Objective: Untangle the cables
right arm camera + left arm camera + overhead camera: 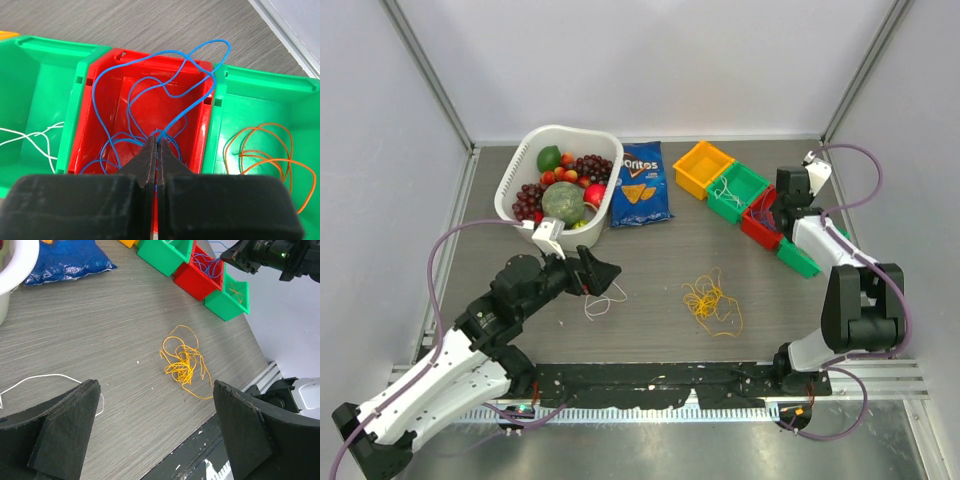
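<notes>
Right gripper point(156, 142) pinches blue cable point(165, 92) over red bin point(107, 80). Left gripper point(155, 387) is spread wide and empty. Looks mostly sorted: blue, orange cable point(265, 150) and one white cable point(30, 135) are in bins point(703, 160), three total. Left on table point(100, 315): one yellow tangle point(182, 365), one white strand point(45, 377).

Yellow cables point(711, 303) lie tangled on the table point(650, 255); the blue cable point(159, 133) loops inside the red bin point(89, 125).
</notes>
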Motion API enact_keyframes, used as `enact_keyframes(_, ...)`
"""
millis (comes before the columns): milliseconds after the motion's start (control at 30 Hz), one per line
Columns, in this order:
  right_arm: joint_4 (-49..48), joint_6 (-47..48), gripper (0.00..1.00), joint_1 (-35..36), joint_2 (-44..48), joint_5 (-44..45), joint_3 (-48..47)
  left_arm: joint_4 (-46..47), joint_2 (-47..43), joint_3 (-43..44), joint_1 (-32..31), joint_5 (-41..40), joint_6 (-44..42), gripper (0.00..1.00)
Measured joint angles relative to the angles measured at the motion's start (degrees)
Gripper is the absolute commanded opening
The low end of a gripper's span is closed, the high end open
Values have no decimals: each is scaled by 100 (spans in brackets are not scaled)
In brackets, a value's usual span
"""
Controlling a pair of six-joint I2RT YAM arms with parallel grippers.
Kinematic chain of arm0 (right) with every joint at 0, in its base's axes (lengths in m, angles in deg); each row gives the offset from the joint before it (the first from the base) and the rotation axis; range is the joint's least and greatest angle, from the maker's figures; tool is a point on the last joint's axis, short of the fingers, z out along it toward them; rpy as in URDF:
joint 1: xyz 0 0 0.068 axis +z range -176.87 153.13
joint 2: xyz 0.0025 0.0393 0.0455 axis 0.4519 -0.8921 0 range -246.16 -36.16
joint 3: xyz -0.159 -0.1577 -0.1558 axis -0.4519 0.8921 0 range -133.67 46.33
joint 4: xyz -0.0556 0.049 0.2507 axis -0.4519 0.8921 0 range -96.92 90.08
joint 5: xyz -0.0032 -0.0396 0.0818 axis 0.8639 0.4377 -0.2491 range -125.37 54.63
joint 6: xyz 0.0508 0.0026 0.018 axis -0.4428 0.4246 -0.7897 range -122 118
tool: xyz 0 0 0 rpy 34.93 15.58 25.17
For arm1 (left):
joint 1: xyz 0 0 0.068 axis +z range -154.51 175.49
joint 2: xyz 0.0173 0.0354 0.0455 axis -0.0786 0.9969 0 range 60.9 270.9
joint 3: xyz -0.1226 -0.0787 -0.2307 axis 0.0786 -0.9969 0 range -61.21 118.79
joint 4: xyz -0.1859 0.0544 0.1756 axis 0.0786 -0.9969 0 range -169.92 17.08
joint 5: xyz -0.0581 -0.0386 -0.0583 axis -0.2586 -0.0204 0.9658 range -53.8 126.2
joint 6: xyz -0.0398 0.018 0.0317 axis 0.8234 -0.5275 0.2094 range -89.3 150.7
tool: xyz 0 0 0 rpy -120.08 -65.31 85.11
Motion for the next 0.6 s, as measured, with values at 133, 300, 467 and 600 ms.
enact_keyframes(133, 417, -7, 7, 0, -356, 9, -466, -24, -81, -17, 0, -90, 33, 99)
enact_keyframes(300, 837, -26, 32, 0, -376, -234, -723, -278, 50, -42, 0, -474, 269, 99)
enact_keyframes(467, 1196, -125, 66, 0, -214, -691, -820, -590, 313, -46, 0, -815, 579, 100)
enact_keyframes(600, 1333, -160, 66, 31, 367, -1110, -616, -848, 422, -118, 0, -966, 876, 99)
